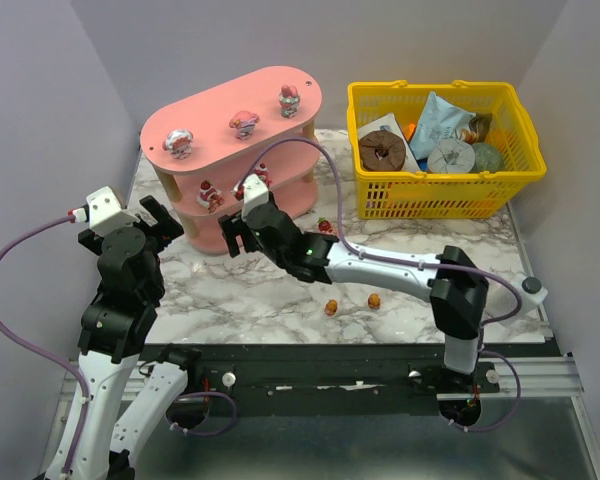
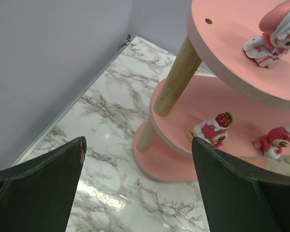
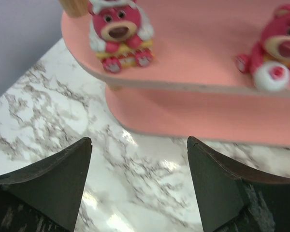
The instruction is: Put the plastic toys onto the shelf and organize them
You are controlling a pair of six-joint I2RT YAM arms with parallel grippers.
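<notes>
The pink shelf stands at the back left of the marble table. Three plastic toys sit on its top board, one of them at the right end. Two pink bear toys sit on the middle board, also seen in the left wrist view. Two orange-brown toys lie on the table, with a red one by the shelf's foot. My right gripper hangs open and empty just in front of the middle board. Left of the shelf, my left gripper is wide open and empty.
A yellow mesh basket with packets and a brown ring stands at the back right. Grey walls close in the table on the left, back and right. The right arm's cable loops over the shelf's right end.
</notes>
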